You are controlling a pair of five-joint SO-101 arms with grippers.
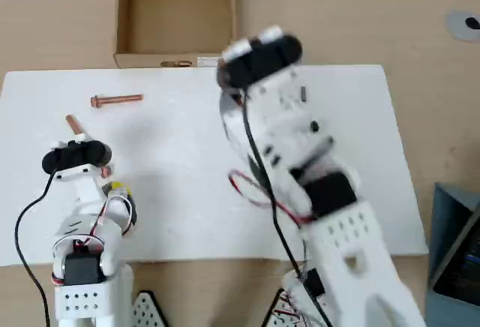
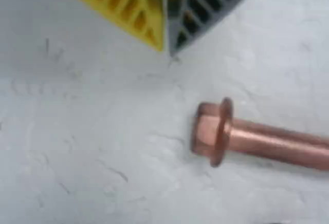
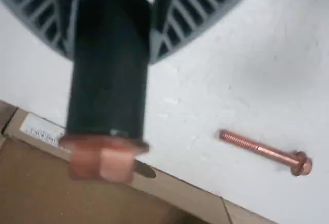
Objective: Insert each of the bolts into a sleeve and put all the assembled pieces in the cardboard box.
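Delivery of assembled piece to cardboard box (image 1: pixel 122 19).
Right pincer (image 3: pixel 113 8) pinches the sleeve (image 3: pixel 110 64), bolt (image 3: pixel 100 157) inserted, over the box's near wall at top centre; the next move likely calls for clearing that wall, then releasing. Left pincer (image 2: pixel 167 39), pressed together, hangs just beside a loose bolt (image 2: pixel 247 136) on the desk (image 2: pixel 77 157).

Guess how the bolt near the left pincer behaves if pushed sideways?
The bolt looks like rigid metal with a round shank, so it would probably roll, curving around its wider flanged head. The smooth coppery surface may slip when gripped. Being solid-looking metal, it is likely heavy for its size.
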